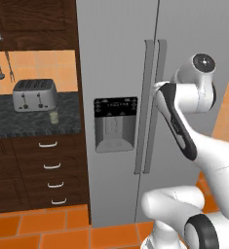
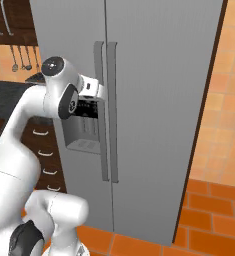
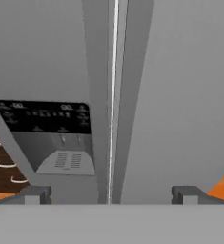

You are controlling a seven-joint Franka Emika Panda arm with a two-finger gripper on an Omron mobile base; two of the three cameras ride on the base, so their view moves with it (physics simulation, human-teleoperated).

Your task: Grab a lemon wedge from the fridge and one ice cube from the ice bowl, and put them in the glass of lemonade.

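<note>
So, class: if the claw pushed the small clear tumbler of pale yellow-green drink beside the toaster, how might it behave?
The small clear tumbler of pale drink stands upright on the dark speckled counter, so a low push would probably slide it. A high push might tip and spill it. Its smooth wall likely grips poorly.

We see a dark speckled counter (image 1: 18, 124) left of the fridge (image 1: 116, 73), above wooden drawers. On it stands a silver toaster (image 1: 35, 94), and just beside the toaster, toward the fridge, the small glass of lemonade (image 1: 53, 117). The fridge itself stands on an orange tiled floor (image 1: 43, 228).
</note>
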